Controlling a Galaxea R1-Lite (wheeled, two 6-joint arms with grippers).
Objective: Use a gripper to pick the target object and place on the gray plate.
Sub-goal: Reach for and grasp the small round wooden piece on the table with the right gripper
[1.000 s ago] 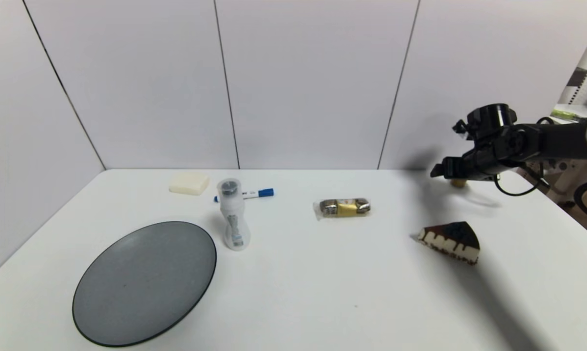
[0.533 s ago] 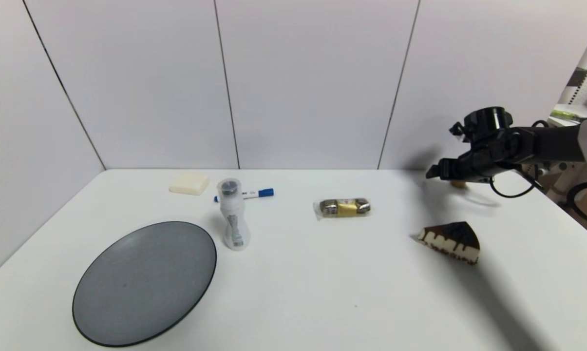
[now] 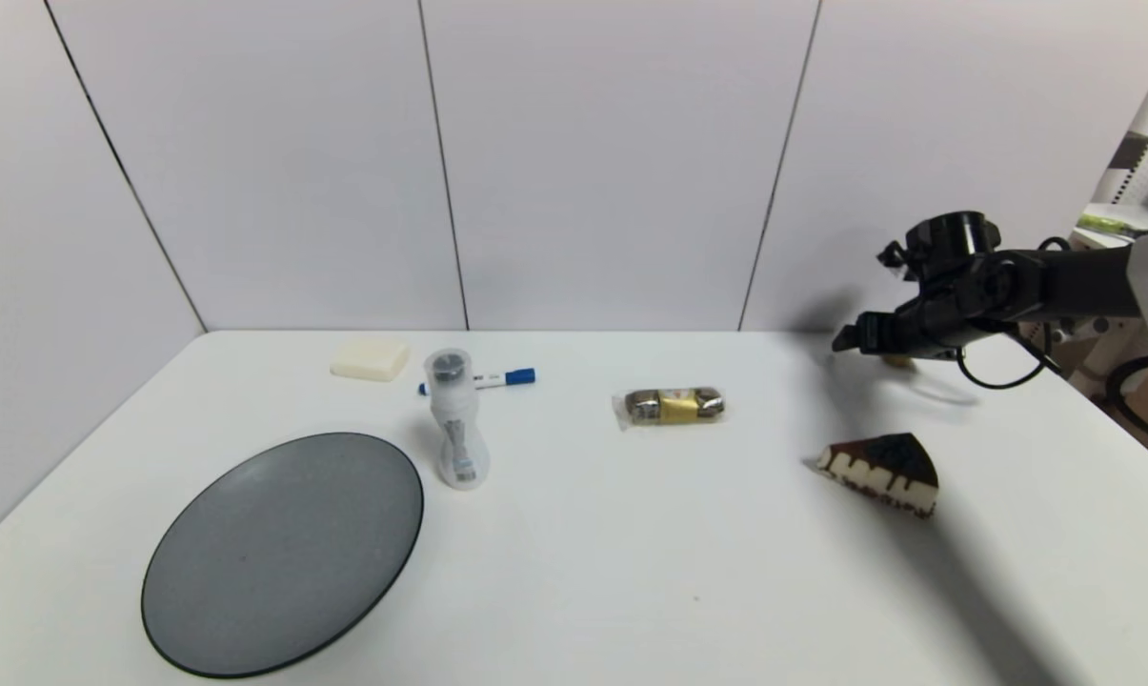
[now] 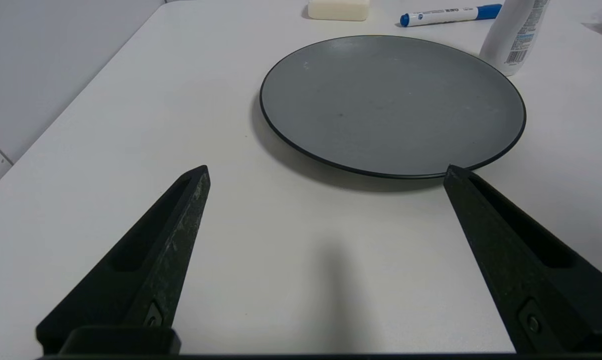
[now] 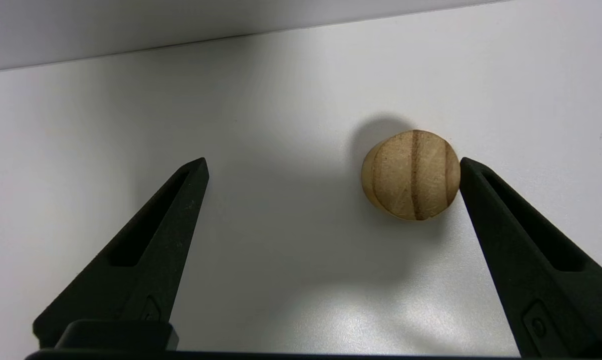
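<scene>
The target object, a tan-brown rounded nut-like lump with grooves, lies on the white table at the far right; in the head view it is mostly hidden behind my right gripper. My right gripper is open, hovering over it; the lump lies right beside one fingertip, off-centre in the gap. In the head view the right gripper is at the far right. The gray plate lies at the front left. My left gripper is open and empty just in front of the plate, out of the head view.
A cake slice lies in front of the right gripper. A gold-banded snack bar is mid-table. A white bottle stands by the plate, with a blue marker and a cream block behind it.
My right gripper has sunk a little toward the table over the lump and shifted slightly left. Nothing else has moved.
</scene>
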